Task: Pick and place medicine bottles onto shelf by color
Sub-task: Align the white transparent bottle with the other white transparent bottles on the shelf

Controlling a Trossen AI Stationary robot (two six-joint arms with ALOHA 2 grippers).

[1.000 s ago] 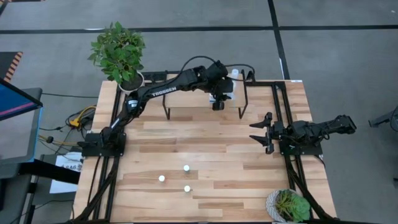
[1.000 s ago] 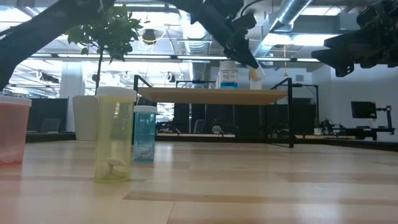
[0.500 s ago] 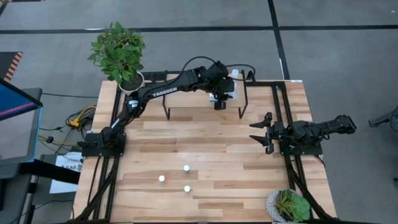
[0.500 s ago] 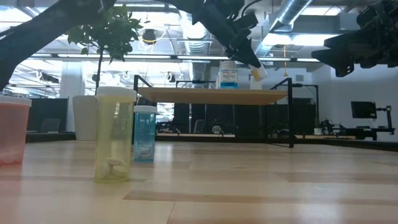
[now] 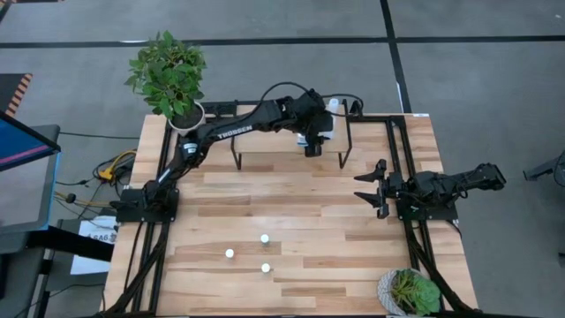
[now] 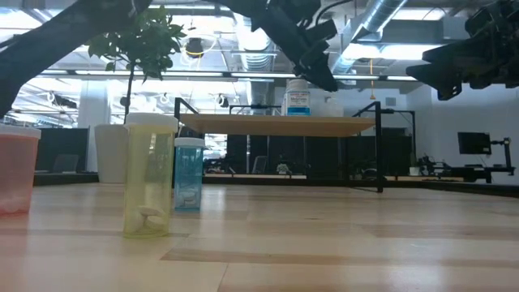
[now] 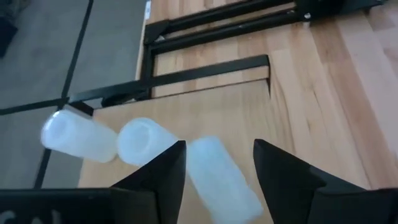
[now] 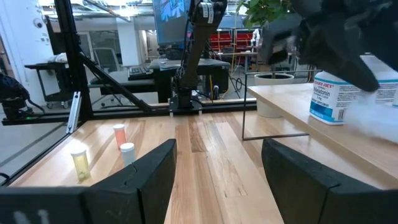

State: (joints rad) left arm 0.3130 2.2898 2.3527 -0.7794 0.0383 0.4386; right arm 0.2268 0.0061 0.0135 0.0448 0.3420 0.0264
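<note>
- The left arm is reaching far across the surface (image 5: 291,203), its left end effector (image 7: 216,163) hovering over the shelf (image 5: 287,147).
- The right arm is waiting at the right edge, its right end effector (image 5: 369,188) standing wide and empty.
- The left end effector's fingers are spreading apart around a white bottle (image 7: 221,177) lying blurred between them; whether they touch it is unclear.
- Two more white bottles (image 7: 99,139) are lying just beside it on the shelf.

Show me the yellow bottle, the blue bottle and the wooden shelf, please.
yellow bottle (image 6: 149,178), low view, middle of its clear body.
blue bottle (image 6: 189,176), low view, middle of its body.
wooden shelf (image 6: 268,125), low view, front edge of the board.
</note>
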